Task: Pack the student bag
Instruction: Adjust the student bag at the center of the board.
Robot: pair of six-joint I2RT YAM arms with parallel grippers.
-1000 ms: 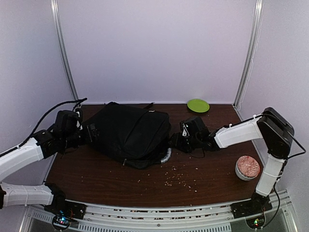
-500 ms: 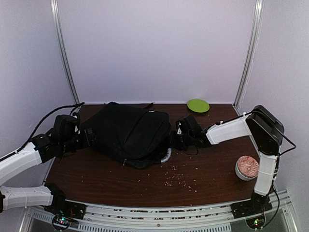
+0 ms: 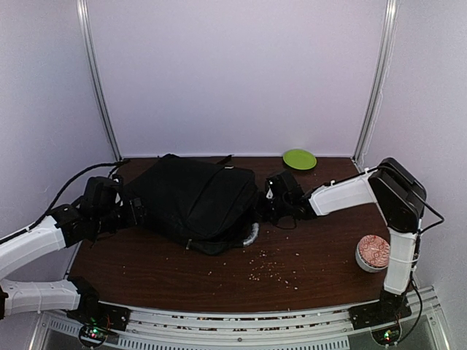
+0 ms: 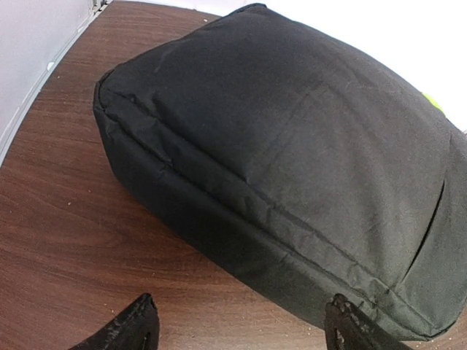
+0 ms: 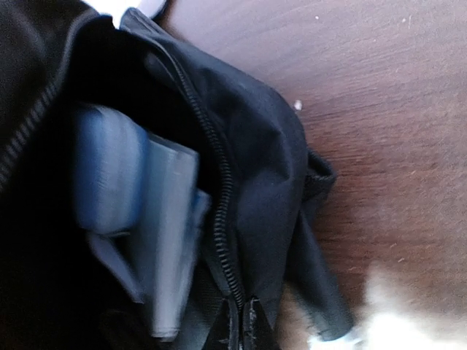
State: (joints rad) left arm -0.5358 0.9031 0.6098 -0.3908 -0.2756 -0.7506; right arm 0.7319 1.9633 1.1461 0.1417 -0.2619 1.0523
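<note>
My right arm had reached further left over the last second. That brought the right tool against the 3 o'clock edge of the student bag, and its jaws had closed fully. The blurred right wrist view looked into the bag's open zip mouth, with flat blue-grey items inside. I could not tell whether the tool pinched any fabric. The bag lay on the worktop, left of centre. The left tool stood wide open at the bag's 9 o'clock side, holding nothing. A green plate sat at the worktop's 1 o'clock and a patterned bowl at 4 o'clock.
</note>
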